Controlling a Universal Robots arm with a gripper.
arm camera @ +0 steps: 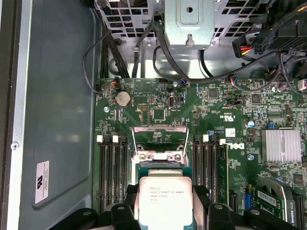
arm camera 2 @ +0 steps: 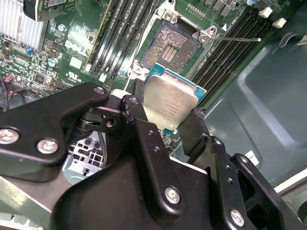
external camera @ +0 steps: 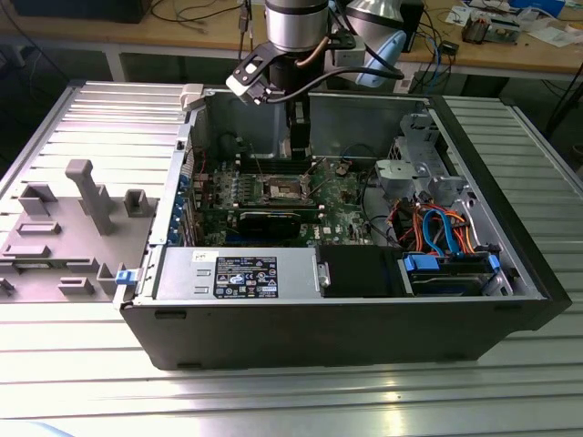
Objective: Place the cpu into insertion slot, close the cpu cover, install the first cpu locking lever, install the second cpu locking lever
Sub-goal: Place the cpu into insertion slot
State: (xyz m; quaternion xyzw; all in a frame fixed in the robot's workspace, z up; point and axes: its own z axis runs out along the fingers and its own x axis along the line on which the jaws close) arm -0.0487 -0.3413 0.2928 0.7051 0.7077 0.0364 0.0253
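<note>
Starting on the exterior view's left, a grey plastic fixture (external camera: 82, 214) sits on the slatted metal tabletop (external camera: 82, 382), right up beside the computer case. Next along is the open computer case (external camera: 337, 337). It has the power supply (external camera: 237, 273) along its near edge and the green motherboard (external camera: 351, 205) behind that.

The arm (external camera: 296, 27) drops straight down into the case, and the hand (external camera: 298, 146) hangs just over the board, close to the case's back wall. The hand is closed on the cpu (arm camera 2: 170, 103), with its black fingers (arm camera 2: 144, 139) gripping two opposite edges and the silvery top facing out. So the cpu is up in the air, near the socket (arm camera 2: 170, 45) but not touching it, and the socket's contacts are bare.

In the first wrist view the cpu cover (arm camera: 160, 129) is flipped up, standing just past the socket. A locking lever (arm camera 2: 240, 39) sticks out sideways over the memory slots (arm camera 2: 225, 52), and the slots hem the socket in on both sides. A coin battery (arm camera: 123, 98) and a finned heatsink (arm camera: 282, 145) sit further out on the board, and black cables (arm camera: 158, 57) loop down near its edge.

On the exterior view's right, the drive cage (external camera: 410, 173) and a tangle of orange and blue cables (external camera: 437, 228) fill that end of the case.
</note>
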